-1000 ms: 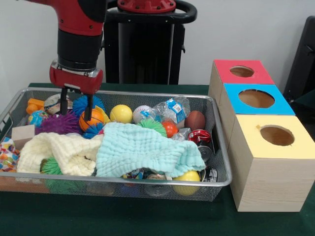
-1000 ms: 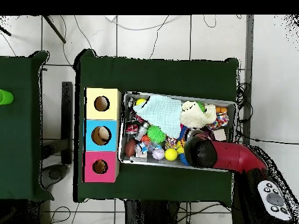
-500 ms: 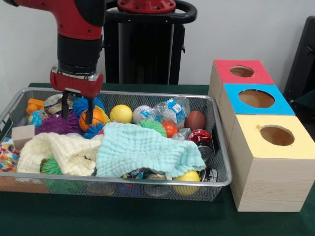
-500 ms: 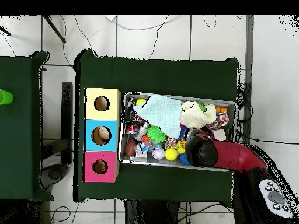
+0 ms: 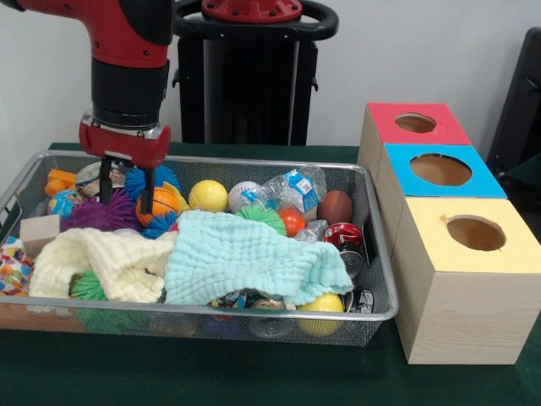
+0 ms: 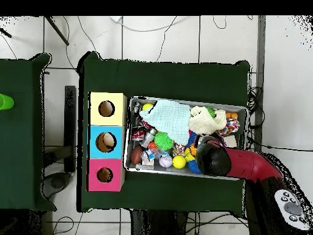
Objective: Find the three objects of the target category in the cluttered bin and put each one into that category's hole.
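Front view, left to right. Wire mesh bin on a green table, filled with mixed toys and cloths. At its left end, a wooden block and a purple spiky ball. Above these hangs the red and black arm's gripper, its two dark fingers spread apart with nothing between them; the tips stand over the purple spiky ball and an orange ball, with a blue spiky ball showing behind. A cream cloth and a mint-green cloth cover the bin's front half. Along the far side lie a yellow ball, a baseball, a crumpled plastic bottle and a brown football. Right of the bin, just beside it, three boxes: red-topped box, blue-topped box, yellow-topped box, each with one round hole. Overhead, a pale object sits inside the blue box's hole
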Controlling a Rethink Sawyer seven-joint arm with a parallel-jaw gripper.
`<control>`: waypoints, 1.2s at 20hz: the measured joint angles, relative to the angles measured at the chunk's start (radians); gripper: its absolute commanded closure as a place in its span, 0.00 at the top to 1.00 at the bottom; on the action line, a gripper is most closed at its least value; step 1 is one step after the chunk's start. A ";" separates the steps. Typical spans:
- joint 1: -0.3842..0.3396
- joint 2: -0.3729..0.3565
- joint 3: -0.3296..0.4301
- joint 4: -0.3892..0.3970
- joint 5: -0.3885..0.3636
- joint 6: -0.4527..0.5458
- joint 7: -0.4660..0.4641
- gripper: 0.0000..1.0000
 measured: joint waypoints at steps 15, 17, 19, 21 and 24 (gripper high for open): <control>-0.103 0.025 0.067 0.001 -0.096 -0.018 0.000 1.00; -0.126 0.033 0.081 0.001 -0.107 -0.028 0.000 1.00; -0.157 0.046 0.098 0.001 -0.125 -0.046 0.000 1.00; -0.170 0.056 0.103 0.001 -0.146 -0.062 0.000 1.00; -0.169 0.062 0.103 0.001 -0.162 -0.073 0.000 1.00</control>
